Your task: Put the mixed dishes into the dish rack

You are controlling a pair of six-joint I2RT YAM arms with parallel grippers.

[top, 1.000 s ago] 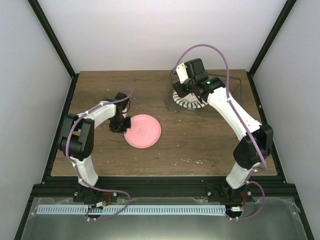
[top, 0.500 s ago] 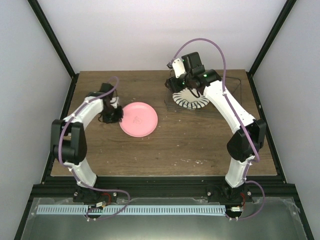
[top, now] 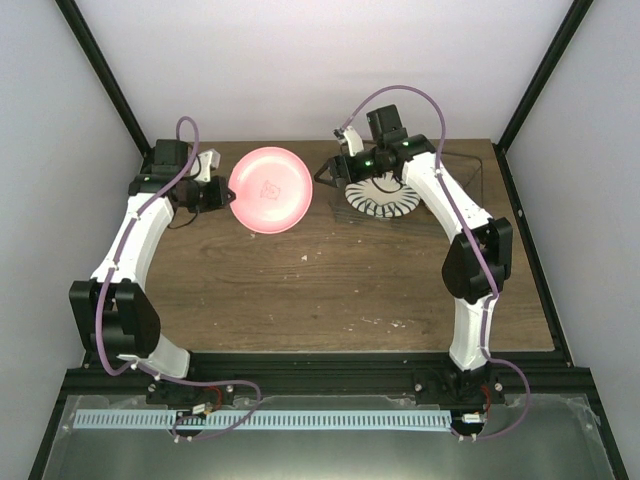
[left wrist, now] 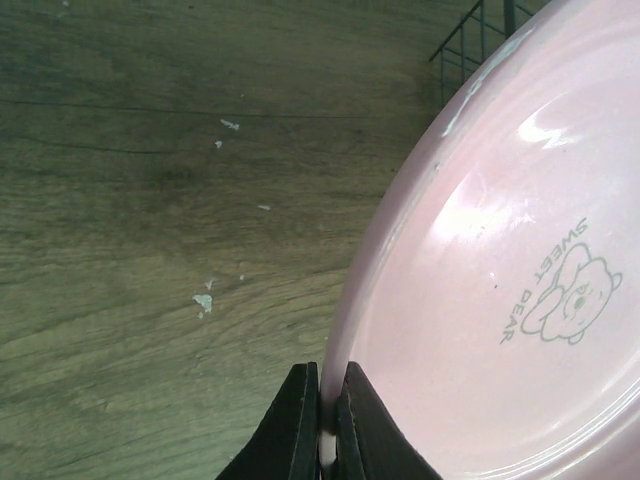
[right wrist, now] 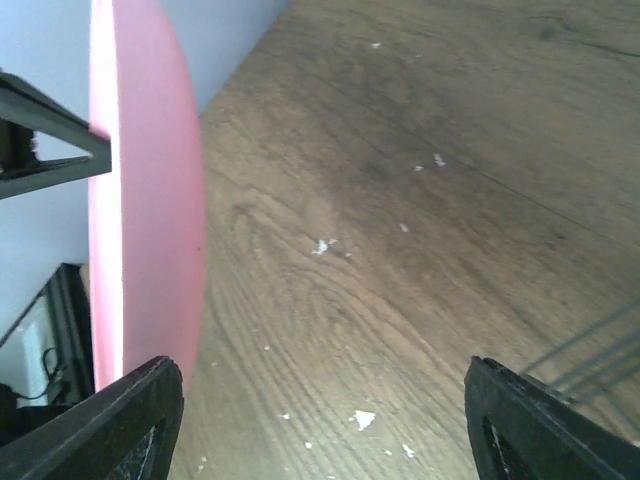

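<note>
The pink plate [top: 270, 189] hangs in the air over the far left of the table, face up. My left gripper [top: 222, 195] is shut on its left rim; in the left wrist view the fingers [left wrist: 296, 425] pinch the rim of the pink plate [left wrist: 520, 250]. The white plate with black radial stripes [top: 381, 199] lies in the dish rack [top: 470, 185] at the far right. My right gripper [top: 328, 172] stands open at the rack's left end, facing the pink plate [right wrist: 150, 200], with nothing between its fingers [right wrist: 135, 420]. The other dishes are out of view.
The wooden table [top: 340, 285] carries small white crumbs [right wrist: 362, 418]. Black frame posts [top: 100, 70] rise at the back corners. Thin rack wires [left wrist: 478, 40] show at the top of the left wrist view and rack wires [right wrist: 590, 355] at the right edge of the right wrist view.
My left arm lifted the pink plate off the table and carried it back. My right gripper opened wider and turned from the striped plate toward the pink plate.
</note>
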